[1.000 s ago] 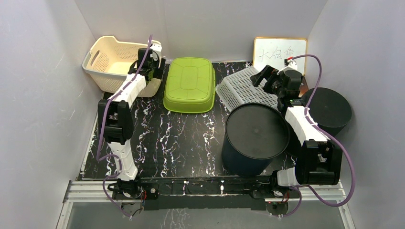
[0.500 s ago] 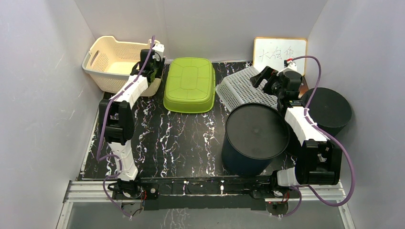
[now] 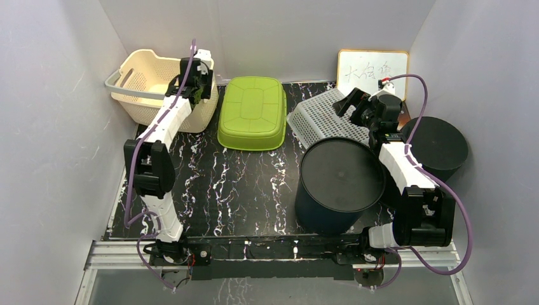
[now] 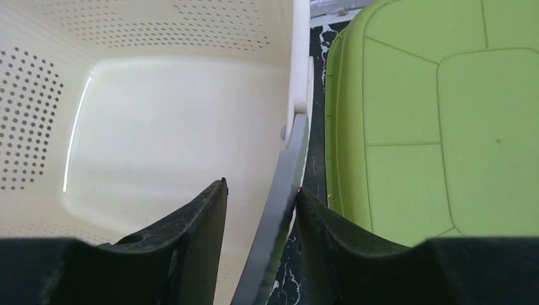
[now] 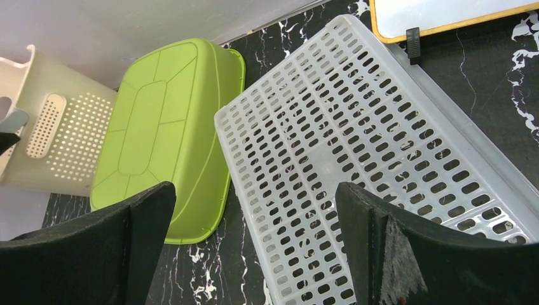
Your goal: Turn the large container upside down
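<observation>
The cream perforated basket stands open side up at the back left and fills the left of the left wrist view. Its grey handle runs between my left gripper's jaws. The right finger presses on it and a thin gap shows beside the left finger. In the top view the left gripper is at the basket's right rim. My right gripper is open and empty, hovering over the white slotted crate; it also shows in the top view.
A green tub lies upside down beside the basket. The white crate leans at the back right. A dark round bin sits bottom up at the front right, with another black one by the wall. A whiteboard stands behind.
My left gripper has moved left and up with the handle. The basket has stayed nearly in place, and its grey handle now stretches across the opening. The right arm has not moved.
</observation>
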Robot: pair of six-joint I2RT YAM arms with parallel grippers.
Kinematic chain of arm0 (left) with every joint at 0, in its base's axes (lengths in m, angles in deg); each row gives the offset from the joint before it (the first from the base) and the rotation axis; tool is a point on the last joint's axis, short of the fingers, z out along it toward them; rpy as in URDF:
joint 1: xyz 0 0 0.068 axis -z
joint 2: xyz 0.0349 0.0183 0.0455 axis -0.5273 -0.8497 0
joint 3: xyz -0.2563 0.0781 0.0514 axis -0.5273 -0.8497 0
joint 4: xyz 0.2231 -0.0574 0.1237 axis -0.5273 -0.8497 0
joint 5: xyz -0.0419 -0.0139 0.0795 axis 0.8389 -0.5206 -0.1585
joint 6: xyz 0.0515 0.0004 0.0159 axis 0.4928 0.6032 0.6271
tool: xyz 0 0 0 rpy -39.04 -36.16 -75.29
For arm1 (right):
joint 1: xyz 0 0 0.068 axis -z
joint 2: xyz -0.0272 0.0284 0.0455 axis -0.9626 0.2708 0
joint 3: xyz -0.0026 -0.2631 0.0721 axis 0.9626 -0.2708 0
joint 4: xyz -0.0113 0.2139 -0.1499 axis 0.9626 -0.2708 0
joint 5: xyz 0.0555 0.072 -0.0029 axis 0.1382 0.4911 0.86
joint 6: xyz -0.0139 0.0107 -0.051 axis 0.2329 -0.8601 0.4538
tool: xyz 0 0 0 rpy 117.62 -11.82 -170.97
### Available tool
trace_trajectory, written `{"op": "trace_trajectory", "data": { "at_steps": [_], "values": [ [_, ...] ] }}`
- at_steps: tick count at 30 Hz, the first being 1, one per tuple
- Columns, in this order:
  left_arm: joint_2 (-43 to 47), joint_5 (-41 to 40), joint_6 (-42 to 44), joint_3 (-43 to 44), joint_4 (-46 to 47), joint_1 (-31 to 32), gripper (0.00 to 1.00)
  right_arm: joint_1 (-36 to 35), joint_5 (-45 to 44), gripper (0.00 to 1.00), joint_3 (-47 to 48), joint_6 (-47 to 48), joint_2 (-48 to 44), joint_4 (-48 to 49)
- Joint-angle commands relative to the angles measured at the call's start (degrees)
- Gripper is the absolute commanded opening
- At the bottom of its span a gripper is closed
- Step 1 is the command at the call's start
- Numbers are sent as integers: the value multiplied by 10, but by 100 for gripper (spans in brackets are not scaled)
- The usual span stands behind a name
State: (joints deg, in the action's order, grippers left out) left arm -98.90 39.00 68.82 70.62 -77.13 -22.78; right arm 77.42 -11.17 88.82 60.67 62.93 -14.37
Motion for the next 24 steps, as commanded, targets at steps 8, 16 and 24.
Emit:
{"op": "trace_trajectory", "data": {
  "at_steps": [8,16,24],
  "values": [
    [93,-26,-8,-17,-32,-8,9,3,-1,98,-3,-1,-44,24],
    [86,23,11,-11,-25,-8,71,3,-4,98,-4,2,-48,20],
    [-19,126,51,168,-140,-8,72,3,-11,98,-10,3,-44,20]
  ]
}}
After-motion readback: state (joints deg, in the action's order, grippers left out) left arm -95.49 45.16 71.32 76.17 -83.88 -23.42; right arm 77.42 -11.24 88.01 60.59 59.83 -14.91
